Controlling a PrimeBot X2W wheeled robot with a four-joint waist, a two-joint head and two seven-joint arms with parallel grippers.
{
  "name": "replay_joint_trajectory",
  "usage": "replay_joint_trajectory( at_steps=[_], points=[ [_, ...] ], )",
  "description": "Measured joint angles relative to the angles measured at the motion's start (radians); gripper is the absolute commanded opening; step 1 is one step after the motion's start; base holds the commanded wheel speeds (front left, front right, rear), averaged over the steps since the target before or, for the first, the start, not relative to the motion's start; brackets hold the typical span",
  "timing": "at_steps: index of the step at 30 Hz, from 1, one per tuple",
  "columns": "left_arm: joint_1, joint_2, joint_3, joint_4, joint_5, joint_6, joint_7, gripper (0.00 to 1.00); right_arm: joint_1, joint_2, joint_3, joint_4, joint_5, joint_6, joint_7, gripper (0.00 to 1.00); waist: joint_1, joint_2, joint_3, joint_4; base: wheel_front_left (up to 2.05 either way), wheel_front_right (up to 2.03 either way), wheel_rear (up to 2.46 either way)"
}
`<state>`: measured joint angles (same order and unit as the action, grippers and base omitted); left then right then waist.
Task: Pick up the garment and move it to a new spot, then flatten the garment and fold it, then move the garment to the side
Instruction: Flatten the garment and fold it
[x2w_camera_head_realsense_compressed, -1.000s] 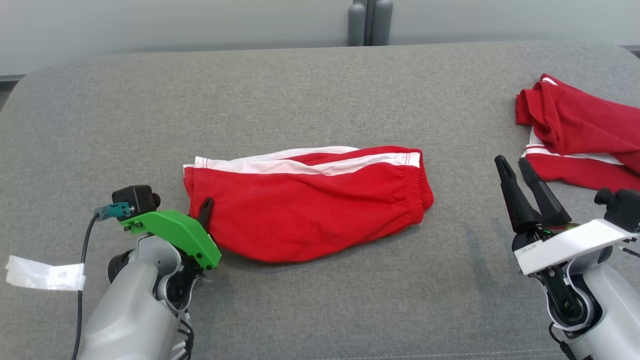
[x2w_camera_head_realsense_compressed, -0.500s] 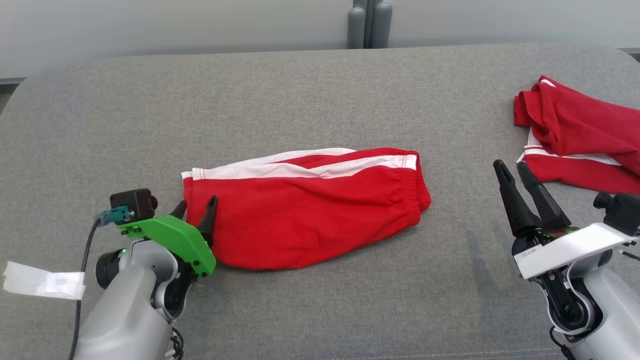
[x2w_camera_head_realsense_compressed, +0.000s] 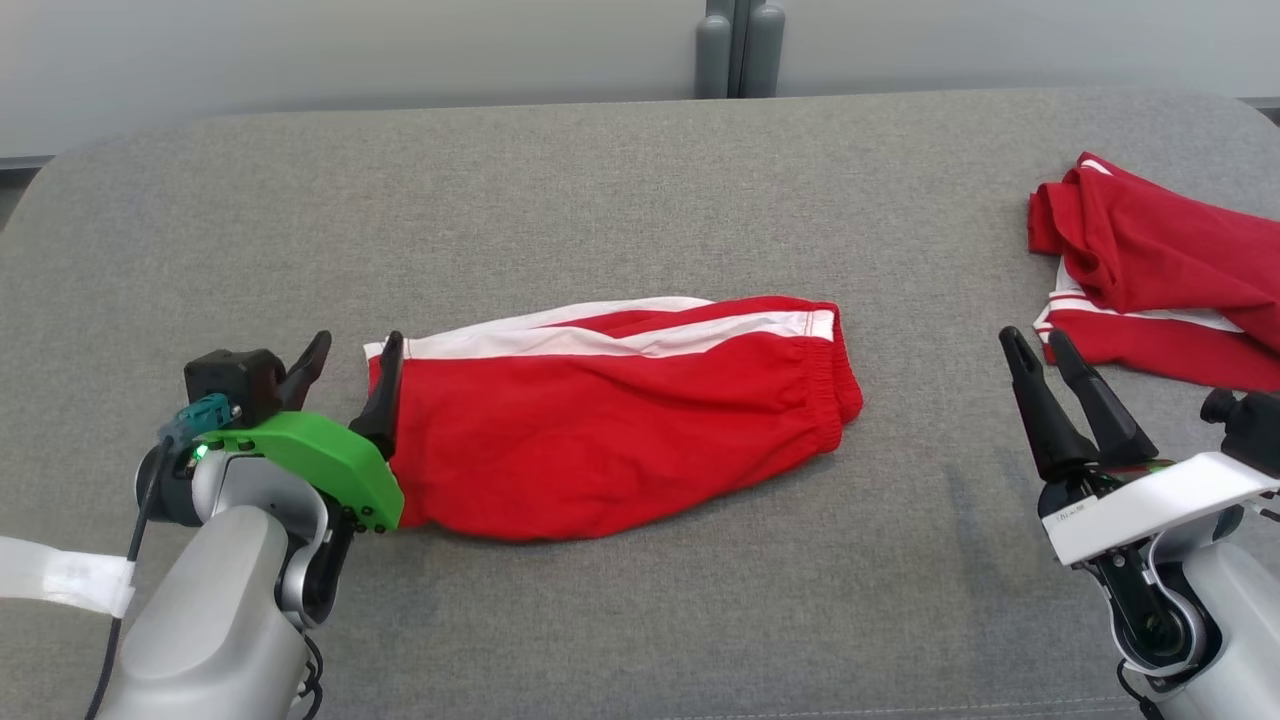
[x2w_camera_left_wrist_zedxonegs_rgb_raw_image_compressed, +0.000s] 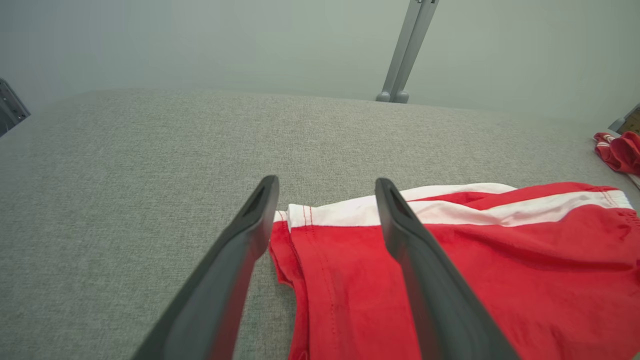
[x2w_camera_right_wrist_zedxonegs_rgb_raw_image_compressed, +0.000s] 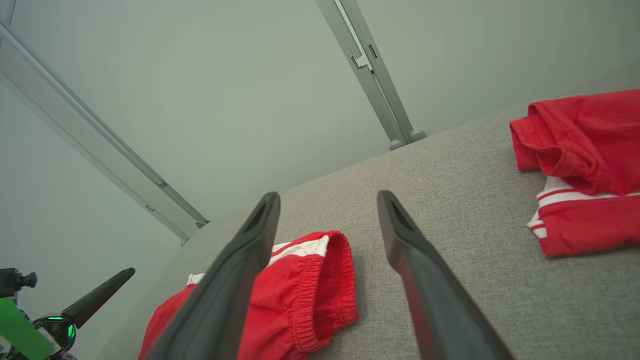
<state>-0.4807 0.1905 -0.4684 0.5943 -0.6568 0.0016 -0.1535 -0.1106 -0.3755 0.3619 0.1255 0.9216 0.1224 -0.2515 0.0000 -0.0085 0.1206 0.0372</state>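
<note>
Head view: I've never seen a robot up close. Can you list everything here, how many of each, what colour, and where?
shorts: one, red with white side stripes, lying folded at the table's middle
crumpled clothing: one heap, red with white stripes, table's far right
table: one, grey fabric top, under everything
posts: two, grey, side by side behind the table's far edge
white tag: one, on the left arm's cable
left gripper: one, dark fingers, green mount, open at the shorts' left end
right gripper: one, dark fingers, open, lower right

Soft even light, faint shadows, sharp.
</note>
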Motion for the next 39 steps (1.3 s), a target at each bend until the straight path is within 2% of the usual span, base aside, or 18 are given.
replay_joint_trajectory(
  at_steps=[8, 15, 26, 29, 39],
  points=[
    [0.062, 0.022, 0.015, -0.068, 0.014, 0.035, -0.068, 1.00, 0.001, -0.007, -0.008, -0.001, -0.036, -0.021, 0.000, 1.00, 0.0000, 0.0000, -0.020, 0.011, 0.00, 0.00, 0.00],
    [0.126, 0.021, 0.054, -0.134, 0.015, 0.062, -0.087, 1.00, 0.002, -0.034, -0.006, -0.003, -0.132, -0.072, 0.000, 1.00, 0.0000, 0.0000, -0.044, 0.016, 0.00, 0.00, 0.00],
    [0.215, 0.017, 0.114, -0.242, 0.014, 0.090, -0.095, 1.00, 0.018, -0.032, -0.040, -0.026, -0.240, -0.168, 0.000, 1.00, 0.0000, 0.0000, -0.064, 0.020, 0.00, 0.00, 0.00],
    [0.230, 0.017, 0.119, -0.267, 0.020, 0.093, -0.095, 1.00, 0.018, -0.020, -0.055, -0.044, -0.259, -0.185, 0.000, 1.00, 0.0000, 0.0000, -0.064, 0.018, 0.00, 0.00, 0.00],
    [0.286, 0.018, 0.146, -0.346, 0.058, 0.100, -0.095, 1.00, 0.042, 0.004, -0.059, -0.065, -0.309, -0.195, 0.000, 1.00, 0.0000, 0.0000, -0.062, 0.011, 0.00, 0.00, 0.00]
  ],
)
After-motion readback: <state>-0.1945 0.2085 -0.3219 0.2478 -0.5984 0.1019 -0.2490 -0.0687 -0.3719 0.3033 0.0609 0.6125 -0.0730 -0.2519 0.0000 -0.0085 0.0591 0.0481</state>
